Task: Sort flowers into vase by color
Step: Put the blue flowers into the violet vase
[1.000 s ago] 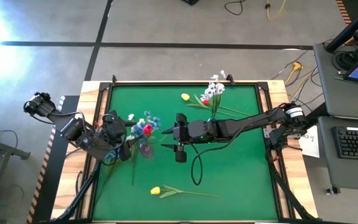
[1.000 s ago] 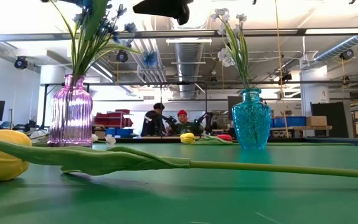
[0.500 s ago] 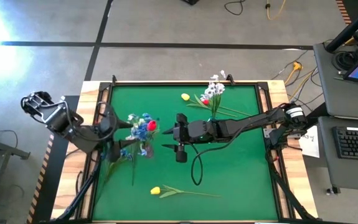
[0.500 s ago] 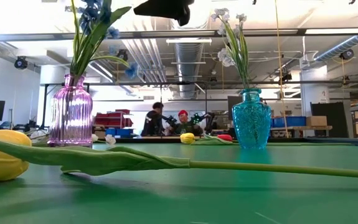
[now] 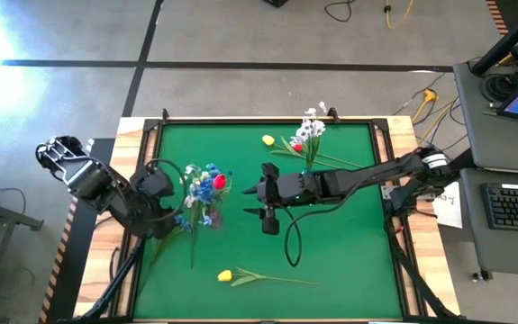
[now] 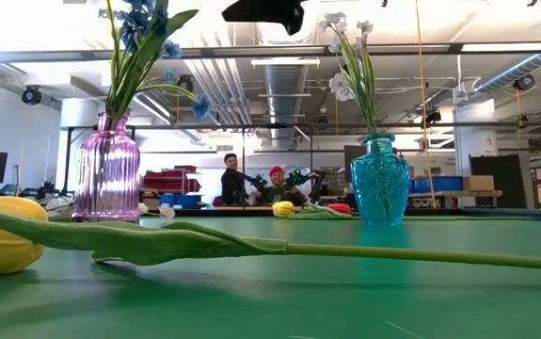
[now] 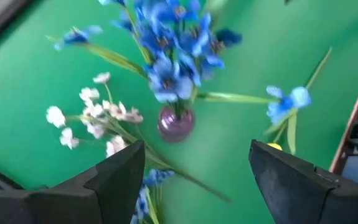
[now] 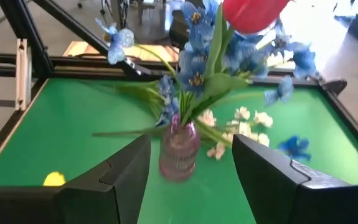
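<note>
Left gripper: fingers are seen spread apart with nothing between them; it is held above the table's left part, just beside the ribbed purple glass vase.
Right gripper: fingers are seen parted and empty; it is held high over the table's middle, facing the same vase.
Purple vase contents: blue clustered artificial flowers on thin green stems are stood in it, with a red tulip-like bud at their top.
Loose stems by the vase: a small white cluster and further blue sprays are laid on the green table mat beside the vase's base.
Blue glass vase: white sprays are stood in it, toward the far edge.
Far-edge flowers: a yellow bud and a red bud are laid close to that vase.
Near-edge flower: a yellow tulip-like bud on a long leafy stem is laid flat, well apart from both vases.
Handling, as judged: the stems are expected to be light, thin and springy, and the heads soft; hold is best taken on the bare mid-stem, away from the bud and leaves.
Risk, as judged: the narrow-necked vases could be tipped if a stem is pushed in at a slant.
</note>
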You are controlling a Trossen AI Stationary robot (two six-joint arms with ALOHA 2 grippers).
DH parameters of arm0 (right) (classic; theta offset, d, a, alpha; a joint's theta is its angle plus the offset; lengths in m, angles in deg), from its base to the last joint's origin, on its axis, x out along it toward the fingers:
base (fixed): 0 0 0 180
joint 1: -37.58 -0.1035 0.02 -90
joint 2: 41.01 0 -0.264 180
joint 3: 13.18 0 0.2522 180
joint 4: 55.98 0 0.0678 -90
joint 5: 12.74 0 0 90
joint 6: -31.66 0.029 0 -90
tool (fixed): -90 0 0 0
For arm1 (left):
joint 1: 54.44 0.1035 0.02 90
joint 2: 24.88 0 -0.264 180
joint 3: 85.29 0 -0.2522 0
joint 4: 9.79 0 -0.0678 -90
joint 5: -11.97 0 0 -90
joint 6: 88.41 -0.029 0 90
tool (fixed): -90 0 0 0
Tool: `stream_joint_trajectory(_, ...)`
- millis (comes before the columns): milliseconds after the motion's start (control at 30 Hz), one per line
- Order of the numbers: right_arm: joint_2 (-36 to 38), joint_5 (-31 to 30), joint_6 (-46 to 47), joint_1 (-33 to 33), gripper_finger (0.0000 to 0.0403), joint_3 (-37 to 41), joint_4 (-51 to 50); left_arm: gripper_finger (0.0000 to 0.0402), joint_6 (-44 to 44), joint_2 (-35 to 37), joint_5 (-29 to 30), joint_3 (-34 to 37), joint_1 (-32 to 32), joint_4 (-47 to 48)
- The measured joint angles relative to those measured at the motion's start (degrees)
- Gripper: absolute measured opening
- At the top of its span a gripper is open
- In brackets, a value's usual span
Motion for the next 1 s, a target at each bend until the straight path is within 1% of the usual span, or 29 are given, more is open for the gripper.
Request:
stream_joint_trajectory(133, 1.4, 0.0, 1.4, -0.3, 0.0219, 0.0, -4.9, 0.0274, 3.9, -1.7, -0.9, 1.3, -1.4, 0.5)
stream_joint_trajectory(300, 2.4, 0.0, 2.7, -1.1, 0.0219, 0.0, -10.0, 0.0274, 9.7, -3.4, -3.7, 4.0, -3.6, 0.4)
stream_joint_trajectory(433, 2.6, 0.1, 3.4, -2.0, 0.0219, 0.0, -13.6, 0.0273, 17.1, -4.1, -8.1, 7.4, -5.8, 0.5)
stream_joint_trajectory(600, 2.7, 0.1, 3.3, -3.1, 0.0219, 0.0, -14.6, 0.0273, 30.6, -4.6, -15.9, 14.6, -9.1, 0.0)
stream_joint_trajectory(667, 2.7, 0.1, 2.8, -3.5, 0.0219, 0.0, -14.7, 0.0273, 35.2, -4.5, -18.1, 18.1, -10.3, -2.0)
stream_joint_trajectory(733, 2.7, 0.1, 2.6, -3.6, 0.0219, 0.0, -14.7, 0.0273, 38.4, -4.4, -18.9, 22.0, -10.9, -5.7)
stream_joint_trajectory(800, 2.7, 0.1, 2.5, -3.7, 0.0219, 0.0, -14.7, 0.0273, 39.9, -4.4, -19.2, 25.8, -10.9, -9.9)
stream_joint_trajectory(900, 2.7, 0.1, 2.3, -3.7, 0.0219, 0.0, -14.7, 0.0273, 41.1, -4.4, -22.2, 31.8, -10.9, -15.2)
stream_joint_trajectory(1000, 2.7, 0.1, 2.1, -3.7, 0.0219, 0.0, -14.9, 0.0274, 44.4, -4.4, -23.1, 37.2, -10.9, -20.1)
